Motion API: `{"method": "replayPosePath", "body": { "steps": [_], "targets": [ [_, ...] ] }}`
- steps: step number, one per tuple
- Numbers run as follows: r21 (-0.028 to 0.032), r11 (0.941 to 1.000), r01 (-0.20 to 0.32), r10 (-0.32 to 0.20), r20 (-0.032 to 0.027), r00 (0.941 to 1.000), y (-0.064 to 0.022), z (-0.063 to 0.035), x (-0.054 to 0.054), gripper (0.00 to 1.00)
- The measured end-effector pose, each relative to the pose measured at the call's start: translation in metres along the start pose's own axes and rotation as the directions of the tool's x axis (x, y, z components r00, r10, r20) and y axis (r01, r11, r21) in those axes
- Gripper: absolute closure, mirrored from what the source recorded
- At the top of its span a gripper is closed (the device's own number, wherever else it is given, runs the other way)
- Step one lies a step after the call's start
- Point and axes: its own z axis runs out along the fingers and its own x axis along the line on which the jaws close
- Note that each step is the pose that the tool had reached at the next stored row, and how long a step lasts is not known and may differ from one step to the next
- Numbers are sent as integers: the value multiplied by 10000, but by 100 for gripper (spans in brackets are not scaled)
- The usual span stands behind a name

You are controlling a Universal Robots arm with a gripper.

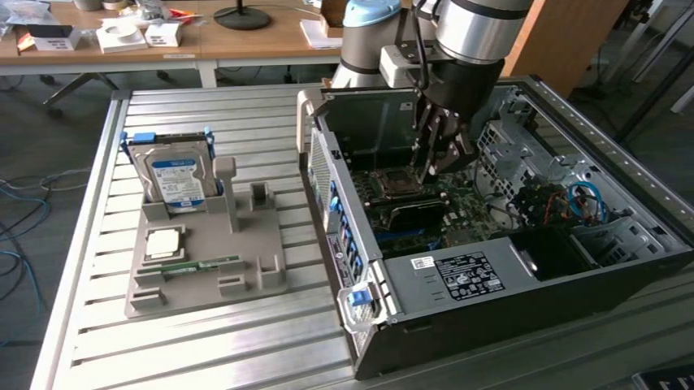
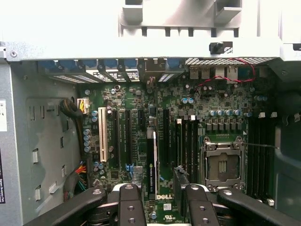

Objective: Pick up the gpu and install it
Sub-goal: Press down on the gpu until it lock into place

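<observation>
nothing between end effector (image 2: 157,195) fingers

- Wooden desk (image 1: 255,42) along the back, w/ white boxes (image 1: 122,36) and round black lamp base (image 1: 242,16) on top.
- Dark grey floor (image 1: 49,142); blue and grey cables (image 1: 19,213) trailing at exterior view's left.
- Slatted silver aluminium worktable (image 1: 206,345) in foreground.
- Orange-brown wood panel (image 1: 564,36) behind, exterior view's right.

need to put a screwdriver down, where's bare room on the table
Free: the slatted table in front of the grey parts holder, and the strip between the holder and the open computer case. Crowded: the holder, carrying the hard drive and small parts, and the case, where the gripper hangs over the motherboard.
</observation>
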Motion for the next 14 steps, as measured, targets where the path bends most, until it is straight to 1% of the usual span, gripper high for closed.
{"method": "replayPosePath", "body": {
  "steps": [6, 8, 10, 11, 13, 14],
  "targets": [
    [0, 10000, 0, 0, 0, 10000, 0, 0, 0, 60],
    [0, 10000, 0, 0, 0, 10000, 0, 0, 0, 62],
    [0, 10000, 0, 0, 0, 10000, 0, 0, 0, 74],
    [0, 10000, 0, 0, 0, 10000, 0, 0, 0, 74],
    [0, 10000, 0, 0, 0, 10000, 0, 0, 0, 86],
    [0, 10000, 0, 0, 0, 10000, 0, 0, 0, 86]
  ]
}}
